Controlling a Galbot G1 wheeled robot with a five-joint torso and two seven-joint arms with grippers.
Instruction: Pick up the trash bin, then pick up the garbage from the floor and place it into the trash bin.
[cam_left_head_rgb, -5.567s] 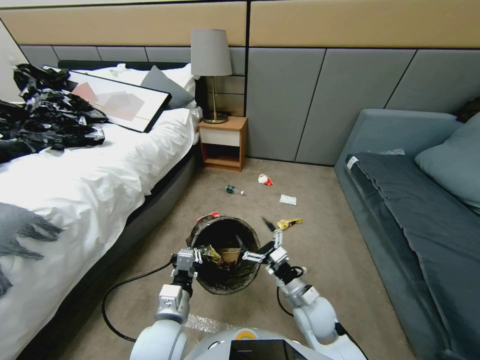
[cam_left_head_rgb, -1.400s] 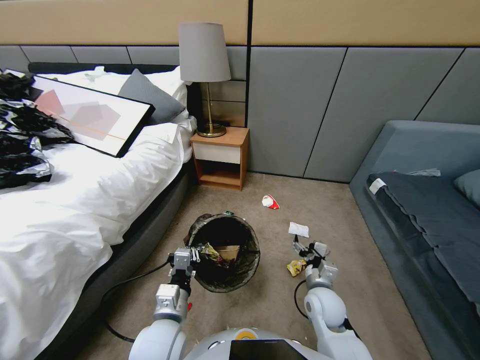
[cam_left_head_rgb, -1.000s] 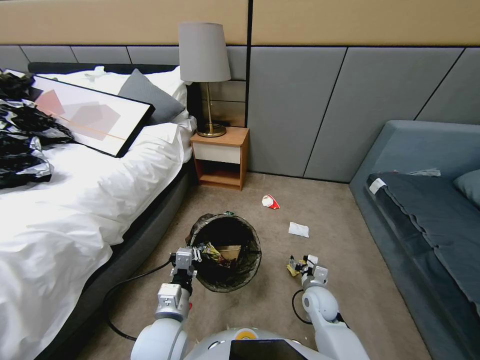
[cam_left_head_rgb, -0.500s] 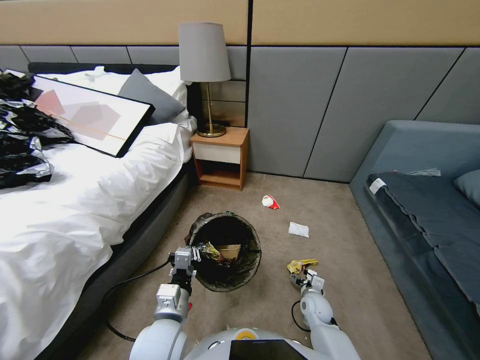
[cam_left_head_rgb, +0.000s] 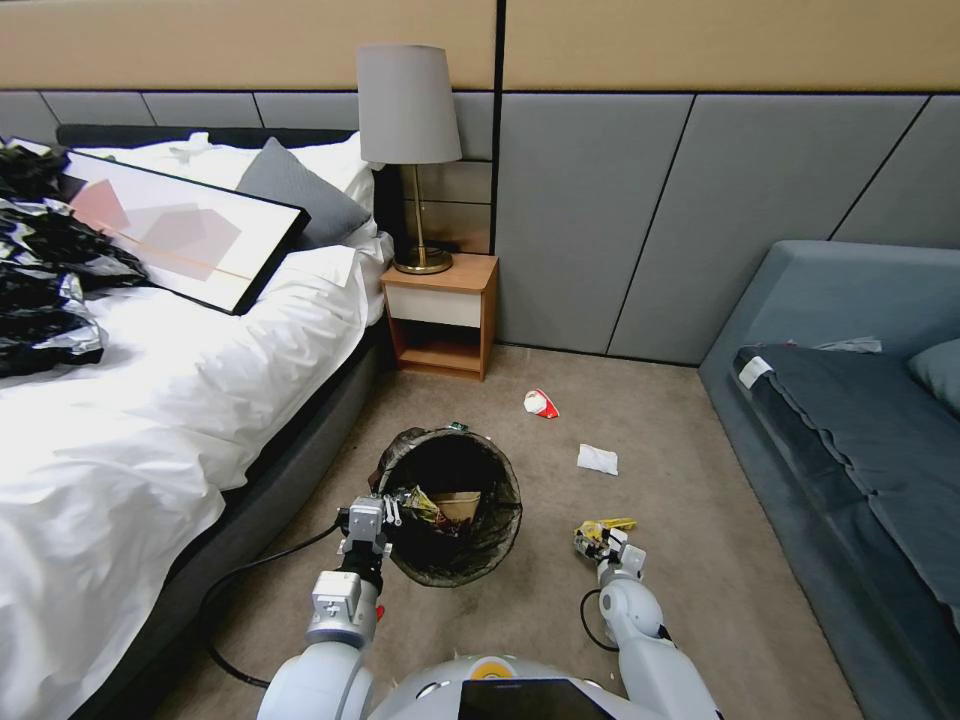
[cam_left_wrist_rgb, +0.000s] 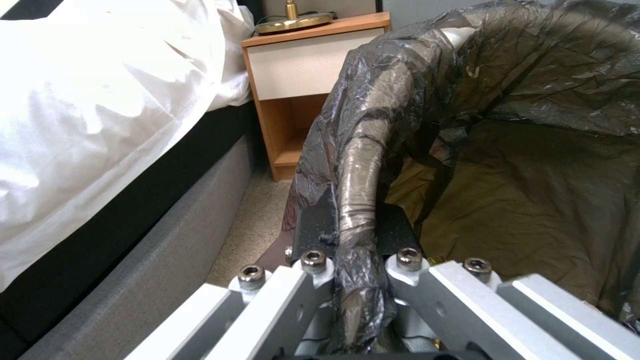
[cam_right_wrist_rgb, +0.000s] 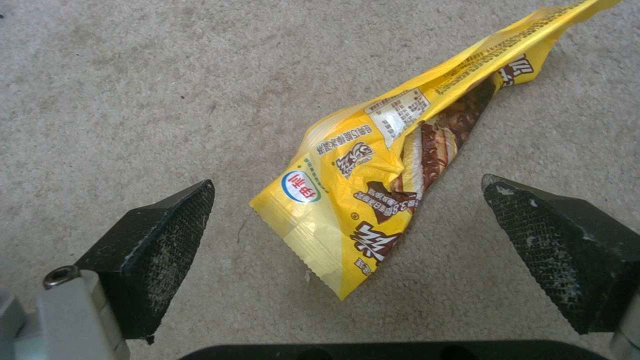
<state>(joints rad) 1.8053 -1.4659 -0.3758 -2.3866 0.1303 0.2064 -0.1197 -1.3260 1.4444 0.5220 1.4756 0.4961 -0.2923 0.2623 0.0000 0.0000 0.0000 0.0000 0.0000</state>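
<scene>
The trash bin (cam_left_head_rgb: 452, 560), lined with a crinkled black bag, hangs off the floor in front of me. My left gripper (cam_left_head_rgb: 368, 520) is shut on its left rim (cam_left_wrist_rgb: 360, 165). Inside lie a yellow packet and a brown paper piece (cam_left_head_rgb: 458, 505). My right gripper (cam_left_head_rgb: 603, 545) is low over the carpet, open. A yellow snack packet (cam_right_wrist_rgb: 387, 165) lies flat between its fingers (cam_right_wrist_rgb: 160, 240), touching neither. The same packet (cam_left_head_rgb: 600, 528) sits right of the bin. Farther off are a white paper scrap (cam_left_head_rgb: 597, 459) and a red-and-white wrapper (cam_left_head_rgb: 540, 404).
A bed (cam_left_head_rgb: 150, 400) runs along the left, close to the bin. A wooden nightstand (cam_left_head_rgb: 440, 315) with a lamp stands at the wall. A grey sofa (cam_left_head_rgb: 850, 430) lines the right. A black cable (cam_left_head_rgb: 250, 580) loops on the carpet by the bed.
The view has closed in on the nightstand since the oldest frame. Since then my right gripper has moved out to the right and lower, so the yellow packet lies between its open fingers. The bin stays held.
</scene>
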